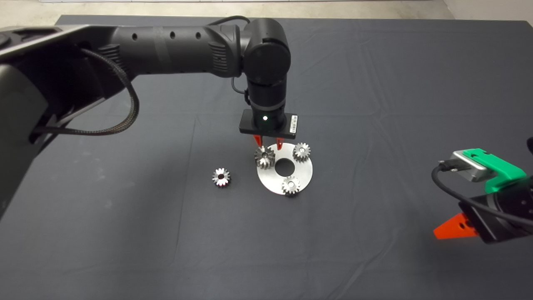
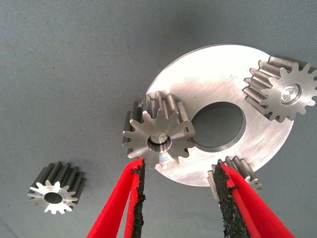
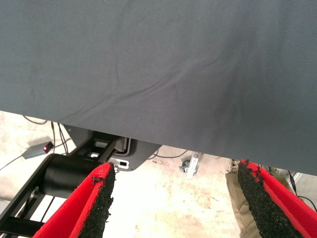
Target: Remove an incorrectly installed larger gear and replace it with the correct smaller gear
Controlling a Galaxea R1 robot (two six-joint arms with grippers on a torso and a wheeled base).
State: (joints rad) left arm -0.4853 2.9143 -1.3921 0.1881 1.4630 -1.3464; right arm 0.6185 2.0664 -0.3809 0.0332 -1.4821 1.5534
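Left gripper (image 1: 268, 147) lining up on the larger gear (image 2: 157, 138), nothing lifted yet

The fingers are spread apart and empty, one pad (image 2: 137, 191) just short of the larger gear's teeth, the other (image 2: 225, 191) out over the disc's (image 1: 304, 173) edge near a small gear (image 1: 291, 185). The larger gear sits on its peg at the disc's rim, two small gears (image 1: 301, 151) on the other pegs. The smaller gear (image 1: 221, 177) waits loose on the mat (image 1: 125, 208), well to the side of the disc. Looks like the removal step: next it wants the fingers brought in either side of the larger gear, squeezed on, then a straight pull up off the peg. The right gripper (image 1: 456, 228) is parked at the mat's edge, fingers apart
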